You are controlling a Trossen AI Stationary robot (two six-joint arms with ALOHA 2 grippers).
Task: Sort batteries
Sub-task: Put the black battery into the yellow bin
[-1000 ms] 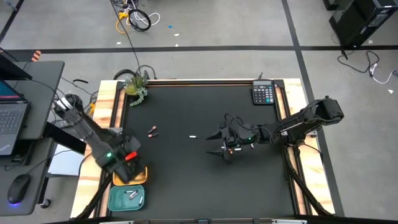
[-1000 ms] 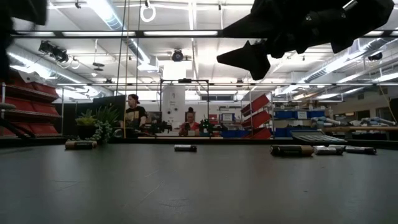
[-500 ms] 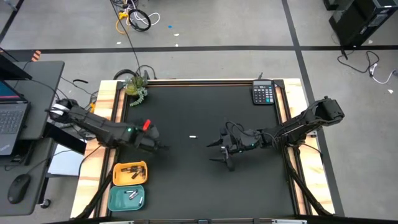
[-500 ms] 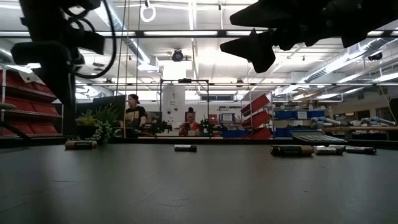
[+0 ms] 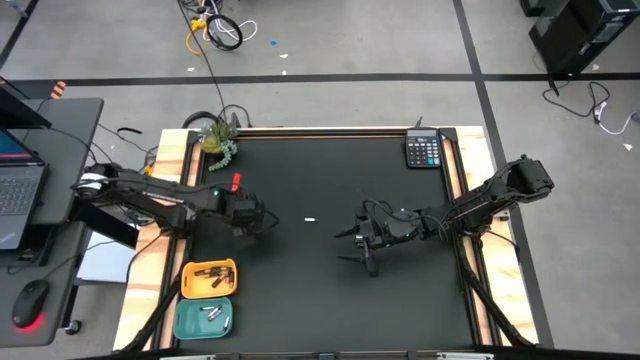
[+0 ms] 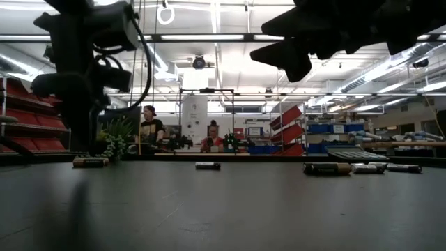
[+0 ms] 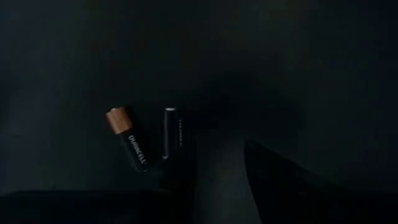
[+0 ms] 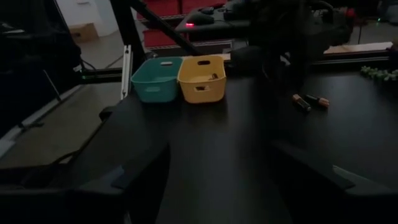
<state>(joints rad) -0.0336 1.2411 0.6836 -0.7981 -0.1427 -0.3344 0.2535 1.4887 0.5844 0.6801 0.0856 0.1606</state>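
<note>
Two dark batteries lie side by side on the black mat: each with a copper end (image 7: 127, 142). My left gripper (image 7: 214, 180) is open and stands just over them (image 5: 250, 214), one finger close beside their near ends. A white battery (image 5: 310, 219) lies alone mid-table. My right gripper (image 5: 356, 248) is open and hangs above the mat right of centre, holding nothing. From table height several batteries (image 6: 208, 166) (image 6: 327, 168) show lying on their sides.
A yellow bin (image 5: 208, 278) holding dark batteries and a teal bin (image 5: 205, 317) holding pale ones sit at the near left corner. A calculator (image 5: 424, 150) lies at the far right corner, a small plant (image 5: 218, 140) at the far left. People sit in the room behind.
My left arm has swung from above the yellow bin toward the far edge and the right, and has come down over the two dark batteries. My right gripper has stayed almost where it was, open. The batteries have not moved.
</note>
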